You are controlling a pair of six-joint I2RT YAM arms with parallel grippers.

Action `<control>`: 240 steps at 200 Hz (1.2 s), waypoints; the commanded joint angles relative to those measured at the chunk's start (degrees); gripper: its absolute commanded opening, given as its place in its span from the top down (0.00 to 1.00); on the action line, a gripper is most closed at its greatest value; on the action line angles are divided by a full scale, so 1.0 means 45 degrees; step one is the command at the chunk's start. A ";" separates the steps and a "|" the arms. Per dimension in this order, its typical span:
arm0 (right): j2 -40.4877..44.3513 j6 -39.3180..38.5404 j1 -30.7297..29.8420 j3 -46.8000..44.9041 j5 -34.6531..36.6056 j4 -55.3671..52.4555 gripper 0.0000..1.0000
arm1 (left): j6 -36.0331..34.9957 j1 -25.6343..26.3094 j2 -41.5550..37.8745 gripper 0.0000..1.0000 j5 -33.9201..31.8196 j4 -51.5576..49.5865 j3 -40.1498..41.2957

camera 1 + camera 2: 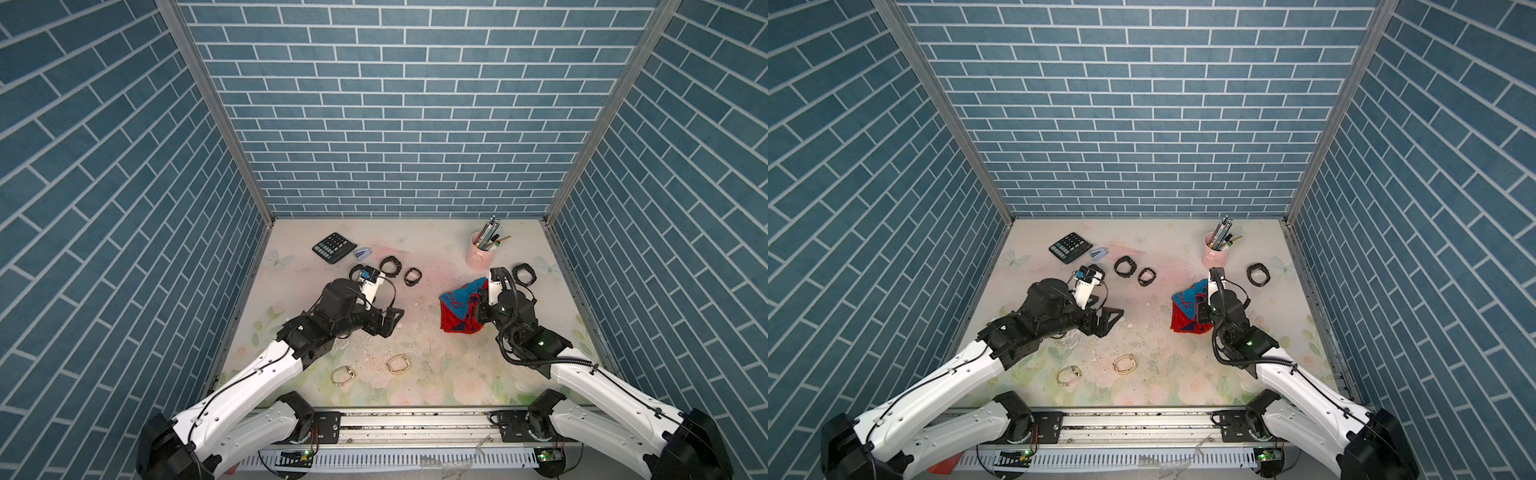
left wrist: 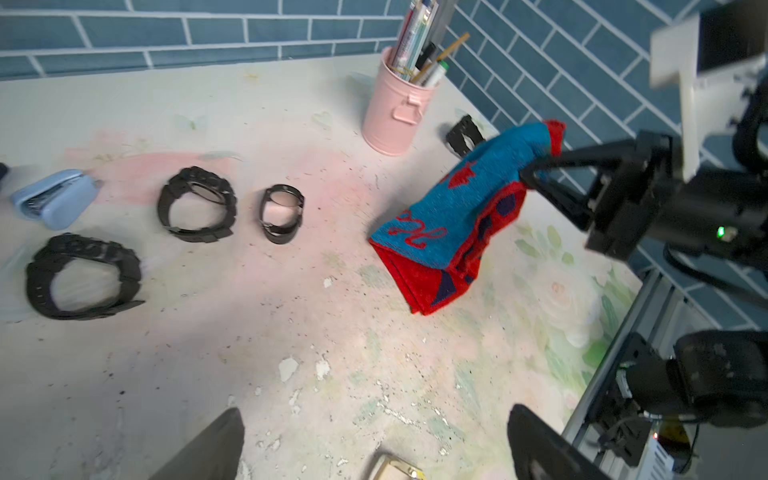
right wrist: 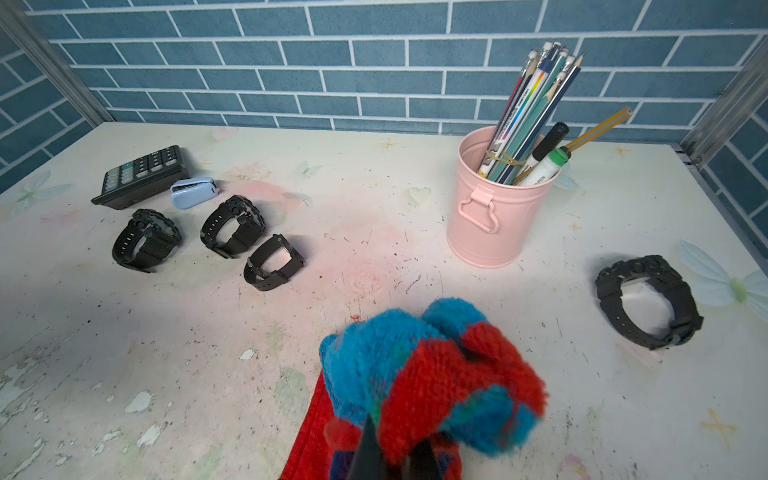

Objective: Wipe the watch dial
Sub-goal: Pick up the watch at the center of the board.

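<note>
The left gripper (image 1: 390, 322) is spread wide and holds nothing; it hangs above the surface (image 1: 436, 253). The right gripper (image 2: 536, 171) is pinching one corner of the cloth (image 1: 462, 308), whose lower folds rest on the surface. In both top views the cloth lies at 3 o'clock from the left gripper.

Governing relation: the gold watch (image 1: 399, 364) lies at 6 o'clock from the left gripper, near it and not touching it. In the left wrist view a piece of this watch shows at the frame edge, between the two spread fingers. The left arm is the nearer one; the right arm is well apart and occupied with the cloth. The long axis of the watch runs roughly from 9 to 3 o'clock in a top view.

Appearance: a closed gold loop of rounded-rectangle outline, lying with its opening upward. Its dial cannot be made out. A second gold watch (image 1: 343, 376) lies at 8 o'clock, and black watches (image 3: 235, 246) lie near 12 o'clock. Which watch comes next is not settled; the alignment suggests the gold watch
</note>
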State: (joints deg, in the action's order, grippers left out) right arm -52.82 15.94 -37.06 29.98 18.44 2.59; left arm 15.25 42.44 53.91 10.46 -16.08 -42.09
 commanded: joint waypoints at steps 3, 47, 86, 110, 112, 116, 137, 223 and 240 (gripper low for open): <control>0.0283 -0.0480 0.0186 0.0721 0.0390 0.0153 1.00 | -0.0221 0.1683 -0.0626 0.00 -0.1353 0.0328 0.1210; 0.0712 -0.1089 0.0346 0.2108 0.0434 -0.0361 1.00 | -0.0180 0.4245 -0.0901 0.04 -0.3194 -0.0206 0.2020; 0.0823 -0.1873 0.0411 0.3397 0.0357 -0.0604 1.00 | 0.0446 0.6231 0.0354 0.08 -0.4913 -0.0939 0.1905; 0.0661 -0.1893 0.0420 0.3634 0.0205 -0.0894 1.00 | 0.0870 0.6810 0.1107 0.10 -0.4600 -0.0861 0.1899; 0.0663 -0.1881 0.0422 0.3598 0.0201 -0.0890 1.00 | 0.0885 0.6842 0.1155 0.10 -0.4587 -0.0827 0.1932; 0.0678 -0.1848 0.0423 0.3533 0.0200 -0.0855 1.00 | 0.0875 0.6936 0.1290 0.10 -0.4571 -0.0772 0.1964; 0.0836 -0.1491 0.0427 0.2978 0.0419 -0.0501 1.00 | 0.0675 0.7249 0.2195 0.13 -0.5146 -0.1375 0.1612; 0.1067 -0.1319 0.0461 0.2602 0.0200 -0.0682 1.00 | 0.0038 0.7118 0.5279 0.35 -0.5236 -0.0729 0.0920; 0.1074 -0.1188 0.0461 0.2604 0.0077 -0.0710 1.00 | 0.0050 0.7038 0.5697 0.35 -0.5218 -0.0686 0.0631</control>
State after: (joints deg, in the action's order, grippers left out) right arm -49.47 9.80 -35.18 41.91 18.81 -2.15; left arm 15.99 74.59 77.58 -12.82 -20.34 -36.93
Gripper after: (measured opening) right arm 0.062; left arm 0.650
